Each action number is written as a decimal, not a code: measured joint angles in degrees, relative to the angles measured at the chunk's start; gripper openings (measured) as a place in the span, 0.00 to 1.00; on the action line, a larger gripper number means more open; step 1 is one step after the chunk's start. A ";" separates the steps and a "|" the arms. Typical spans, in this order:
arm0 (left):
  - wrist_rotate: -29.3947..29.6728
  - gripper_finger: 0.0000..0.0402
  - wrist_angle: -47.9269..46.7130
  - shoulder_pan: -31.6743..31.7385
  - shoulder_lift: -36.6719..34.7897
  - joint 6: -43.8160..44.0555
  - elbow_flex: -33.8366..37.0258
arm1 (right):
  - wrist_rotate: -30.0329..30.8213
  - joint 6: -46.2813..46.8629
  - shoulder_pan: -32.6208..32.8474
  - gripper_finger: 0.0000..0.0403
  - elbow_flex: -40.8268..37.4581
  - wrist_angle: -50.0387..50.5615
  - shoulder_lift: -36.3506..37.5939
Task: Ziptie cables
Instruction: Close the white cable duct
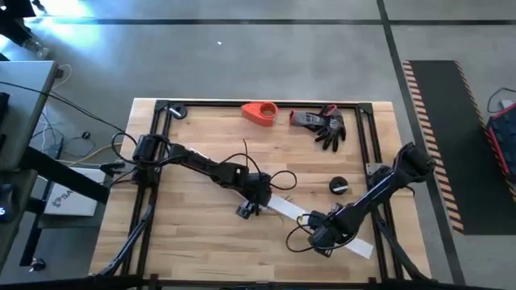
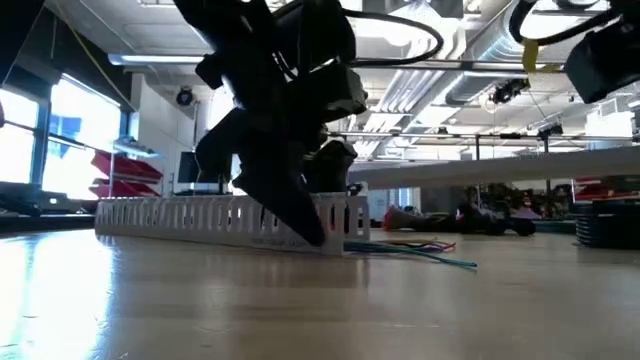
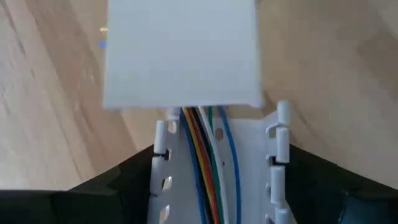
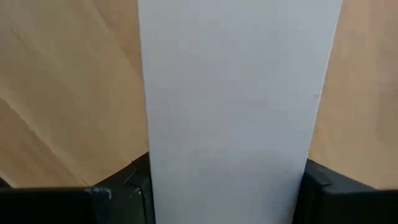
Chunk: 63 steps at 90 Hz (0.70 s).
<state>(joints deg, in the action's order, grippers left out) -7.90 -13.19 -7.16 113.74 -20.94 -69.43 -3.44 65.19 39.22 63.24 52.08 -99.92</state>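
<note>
Left pincer (image 1: 251, 203) straddling channel (image 3: 217, 168) end, cables (image 3: 202, 155) inside, lid (image 4: 230, 106) off

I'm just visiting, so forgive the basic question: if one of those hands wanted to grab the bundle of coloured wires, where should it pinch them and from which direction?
Probably at the loose ends of the cables, which fan out on the table past the end of the white slotted channel. Come straight down from above, fingers either side of the bundle. Elsewhere they lie inside the channel, so the walls block a pinch.

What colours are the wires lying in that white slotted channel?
The wires are blue, green, white, red, orange and yellow, seen best in the left wrist view.
</note>
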 joint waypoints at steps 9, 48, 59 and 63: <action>-0.10 0.66 0.18 0.02 -0.01 0.98 0.00 | -0.07 -0.26 0.00 0.49 -0.22 -0.58 -0.56; -0.29 0.63 2.72 0.17 1.24 4.00 0.00 | 0.98 -0.08 0.20 0.49 -0.31 -3.08 -4.20; -0.52 0.59 3.10 0.17 1.63 4.39 -0.04 | 0.64 0.02 0.66 0.49 -0.31 -2.12 -3.98; -0.50 0.58 3.10 0.17 1.63 4.40 -0.04 | 0.35 0.64 0.71 0.49 -0.31 -1.11 -3.59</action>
<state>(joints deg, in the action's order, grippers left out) -8.40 -10.09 -6.98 115.37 -16.54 -69.47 -3.09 65.83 39.94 62.94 50.97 -103.51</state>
